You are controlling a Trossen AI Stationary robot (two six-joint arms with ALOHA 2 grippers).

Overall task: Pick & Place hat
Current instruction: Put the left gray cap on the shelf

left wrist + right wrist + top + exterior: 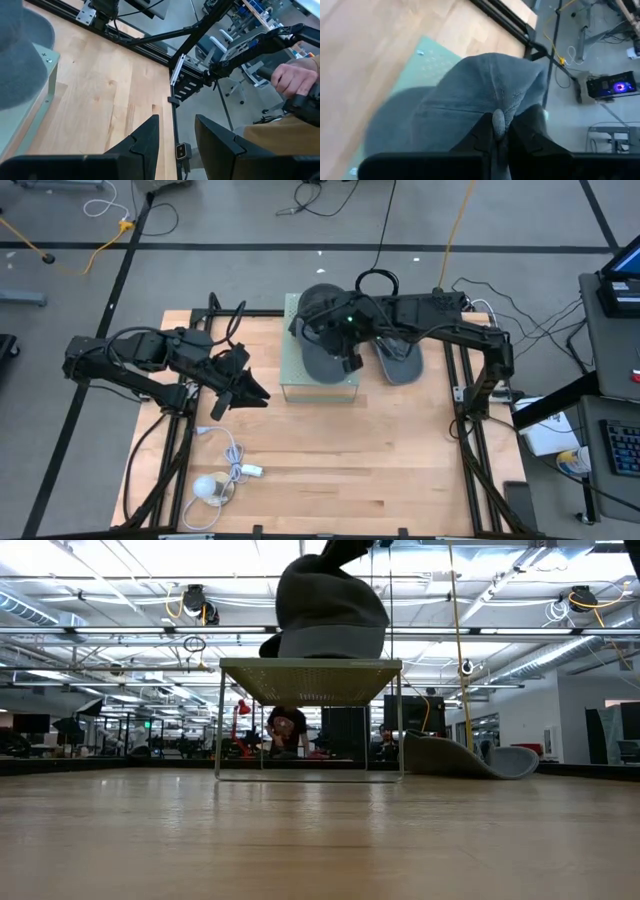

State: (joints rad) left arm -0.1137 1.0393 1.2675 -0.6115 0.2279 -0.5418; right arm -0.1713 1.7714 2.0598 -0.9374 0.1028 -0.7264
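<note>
Grey hat (470,95) (plain), pale green perforated stand (320,385), light wood table (350,470), black claw (497,131).

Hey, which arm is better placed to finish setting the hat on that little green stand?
Right. The right gripper is shut on the hat, which sits on the green stand. The left gripper hangs empty beside it.

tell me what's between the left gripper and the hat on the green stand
Only bare wooden table and the stand's near edge lie between the left gripper and the grey hat, as the high view shows. The right gripper pinches that hat.
</note>
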